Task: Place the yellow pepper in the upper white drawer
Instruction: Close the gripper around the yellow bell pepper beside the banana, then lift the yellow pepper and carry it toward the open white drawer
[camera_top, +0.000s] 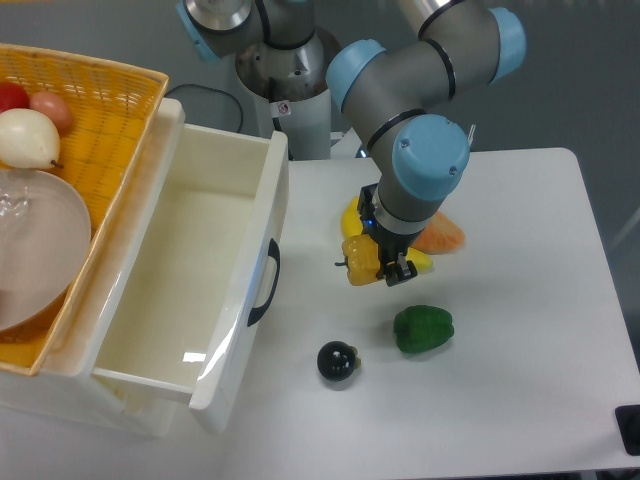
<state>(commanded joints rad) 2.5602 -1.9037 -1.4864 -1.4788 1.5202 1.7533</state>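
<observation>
The gripper (385, 268) is clamped on the pepper (360, 262), right of the drawer (200, 260). The drawer is open; carrying over and dropping remain.

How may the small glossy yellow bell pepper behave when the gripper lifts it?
The small glossy yellow bell pepper looks shiny, so it may slip. Its lumpy lobes probably give the gripper uneven contact, so it might twist. It seems stiff.

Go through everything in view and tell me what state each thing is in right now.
drawer: pulled open, nothing inside
gripper: shut on the yellow pepper
yellow pepper: gripped, by the banana
banana: on table, mostly hidden
green pepper: lying loose on table
basket: holding fruit and a pale pink plate
</observation>
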